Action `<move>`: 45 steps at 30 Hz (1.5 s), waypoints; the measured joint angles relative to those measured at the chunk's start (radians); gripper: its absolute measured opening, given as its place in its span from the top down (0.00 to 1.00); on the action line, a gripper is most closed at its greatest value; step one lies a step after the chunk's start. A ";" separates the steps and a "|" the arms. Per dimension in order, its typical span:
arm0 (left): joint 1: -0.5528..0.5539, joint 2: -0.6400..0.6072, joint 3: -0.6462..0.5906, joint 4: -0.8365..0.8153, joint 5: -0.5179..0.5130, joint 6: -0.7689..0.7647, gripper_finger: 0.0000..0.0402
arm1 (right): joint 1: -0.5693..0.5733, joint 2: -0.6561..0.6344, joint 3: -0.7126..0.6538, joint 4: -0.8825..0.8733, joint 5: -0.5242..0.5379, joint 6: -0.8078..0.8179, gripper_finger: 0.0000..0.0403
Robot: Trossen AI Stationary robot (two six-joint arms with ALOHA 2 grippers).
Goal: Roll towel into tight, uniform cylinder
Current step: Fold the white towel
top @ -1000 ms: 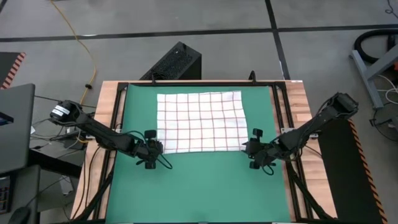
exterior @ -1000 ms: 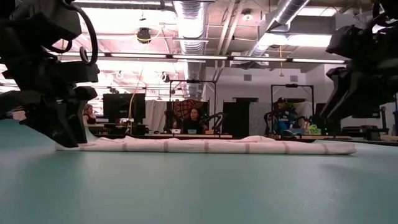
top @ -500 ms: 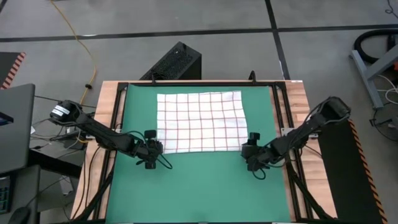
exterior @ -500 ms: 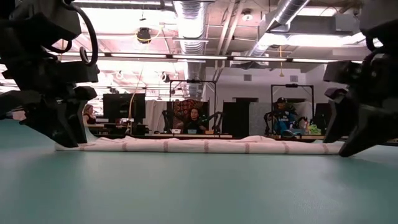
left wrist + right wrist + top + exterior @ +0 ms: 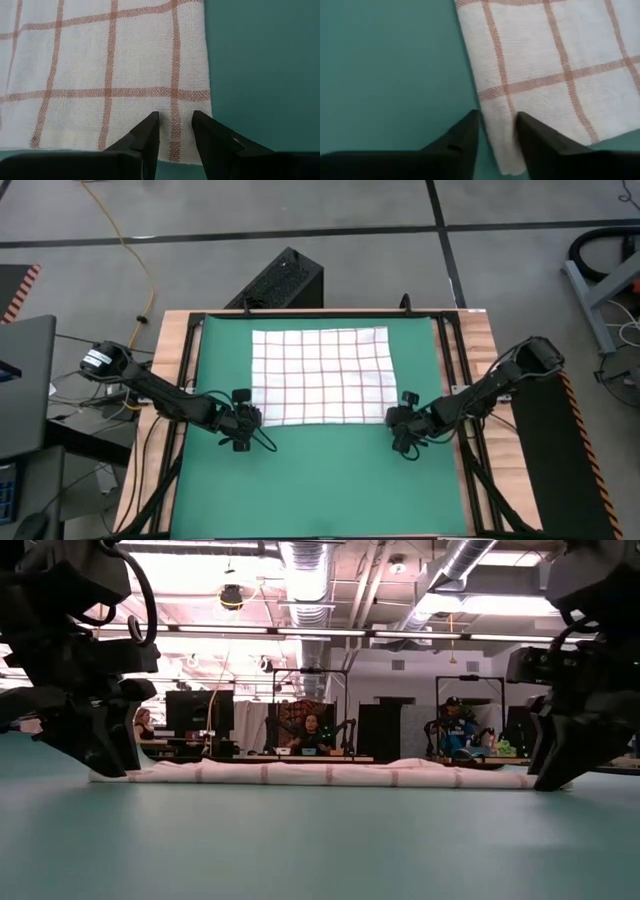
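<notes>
High view: towel (image 5: 321,376) lies flat on the far half of the mat (image 5: 320,480); left gripper (image 5: 247,423) and right gripper (image 5: 398,425) at its near corners.
Low view: towel (image 5: 320,774) flat (people sit behind).
Left wrist: fingers (image 5: 148,131) narrowly parted over the corner.
Right wrist: fingers (image 5: 465,131) narrowly parted, straddling the edge.

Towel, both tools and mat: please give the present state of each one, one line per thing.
towel: spread flat on the mat, not rolled yet.
left tool: open, fingers over the towel's near corner.
right tool: open, fingers astride the towel's other near corner.
green mat: flat, under the towel.
</notes>
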 joint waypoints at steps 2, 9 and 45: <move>0.000 0.000 0.000 0.000 -0.002 0.000 0.72 | 0.001 -0.002 -0.001 0.001 -0.009 0.021 0.74; 0.000 0.002 0.039 -0.058 -0.025 0.052 0.72 | 0.000 -0.002 -0.002 -0.005 0.000 0.062 0.97; -0.050 -0.053 0.069 -0.065 -0.006 0.227 0.72 | 0.000 -0.002 -0.004 0.021 -0.009 0.040 0.95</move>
